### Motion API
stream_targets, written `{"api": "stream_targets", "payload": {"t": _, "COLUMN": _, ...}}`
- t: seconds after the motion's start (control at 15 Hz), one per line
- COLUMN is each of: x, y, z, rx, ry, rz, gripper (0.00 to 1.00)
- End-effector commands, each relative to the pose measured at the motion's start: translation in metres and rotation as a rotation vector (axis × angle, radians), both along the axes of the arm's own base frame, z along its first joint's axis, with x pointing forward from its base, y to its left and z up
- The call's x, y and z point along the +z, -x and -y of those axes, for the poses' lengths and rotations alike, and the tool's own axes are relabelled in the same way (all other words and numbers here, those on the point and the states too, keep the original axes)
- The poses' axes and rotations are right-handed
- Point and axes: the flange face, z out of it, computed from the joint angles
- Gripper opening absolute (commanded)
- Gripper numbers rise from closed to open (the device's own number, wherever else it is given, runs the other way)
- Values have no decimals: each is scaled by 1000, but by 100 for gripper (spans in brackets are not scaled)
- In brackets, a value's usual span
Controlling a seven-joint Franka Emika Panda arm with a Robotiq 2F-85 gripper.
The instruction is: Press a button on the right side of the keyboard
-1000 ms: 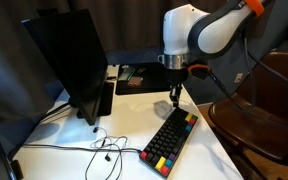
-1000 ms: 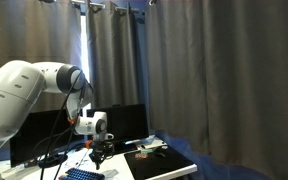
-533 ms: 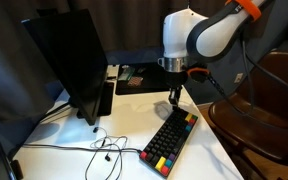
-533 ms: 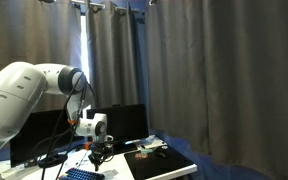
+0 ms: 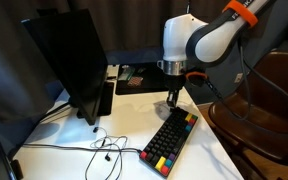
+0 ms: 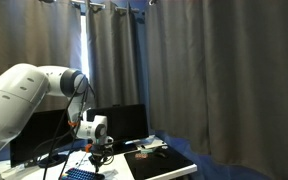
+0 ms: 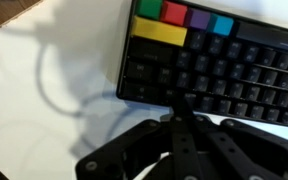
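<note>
The keyboard (image 5: 171, 141) lies at an angle on the white table, mostly black keys, with red, yellow, green and blue keys at its near end and more coloured ones at its far end. In the wrist view it (image 7: 224, 65) fills the upper right, with red, green, purple, blue and yellow keys at its left end. My gripper (image 5: 173, 99) hangs just over the keyboard's far end, fingers pressed together and empty. In the wrist view the shut fingertips (image 7: 180, 112) point at the black keys. The gripper (image 6: 97, 156) also shows in an exterior view, above the keyboard (image 6: 82, 174).
A dark monitor (image 5: 72, 62) stands on the table's left part. Thin cables (image 5: 102, 146) lie loose in front of it. A black mat (image 5: 139, 78) with small items lies behind the arm. A brown chair (image 5: 264, 110) stands beside the table.
The gripper has moved down a little toward the keyboard's far end. Nothing else has moved.
</note>
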Motion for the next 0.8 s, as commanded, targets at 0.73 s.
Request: {"api": "stream_targets", "payload": {"t": 0.73, "x": -9, "y": -8, "z": 3, "rx": -15, "ry": -23, "rz": 29, "gripper": 0}}
